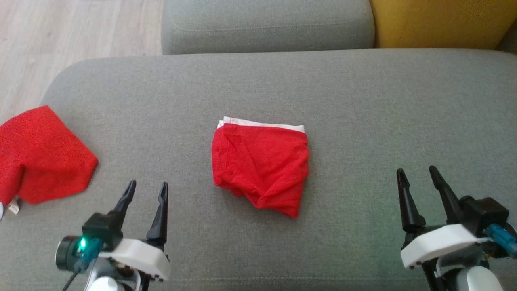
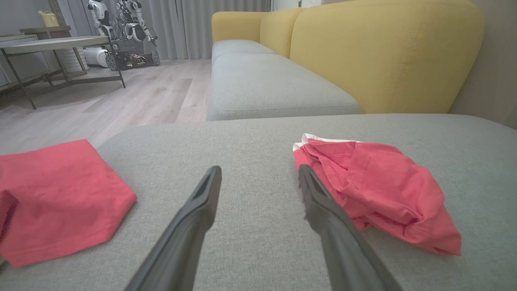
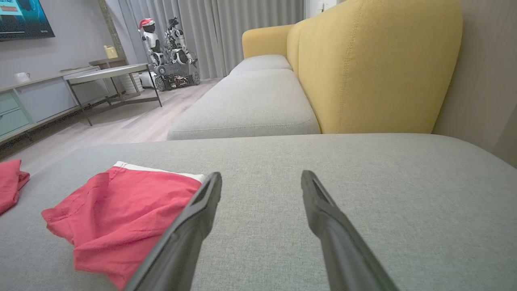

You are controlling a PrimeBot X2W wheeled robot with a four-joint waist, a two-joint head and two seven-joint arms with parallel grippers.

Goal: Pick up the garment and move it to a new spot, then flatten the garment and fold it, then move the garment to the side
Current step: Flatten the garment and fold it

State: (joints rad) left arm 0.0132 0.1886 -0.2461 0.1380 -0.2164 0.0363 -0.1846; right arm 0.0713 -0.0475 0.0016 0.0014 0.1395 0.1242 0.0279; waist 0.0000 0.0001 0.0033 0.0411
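from the head view you see the garment (image 1: 260, 167) between left gripper (image 1: 147, 185) and right gripper (image 1: 416, 169), both spread, empty; the right wrist view adds a tv (image 3: 22, 18).

I see a grey sofa seat (image 1: 363, 101) with a yellow backrest (image 1: 436, 24), a flat red cloth (image 1: 44, 157) at its left edge, wood floor (image 1: 60, 36) beyond, another robot (image 3: 169, 52) by grey curtains (image 3: 242, 32).
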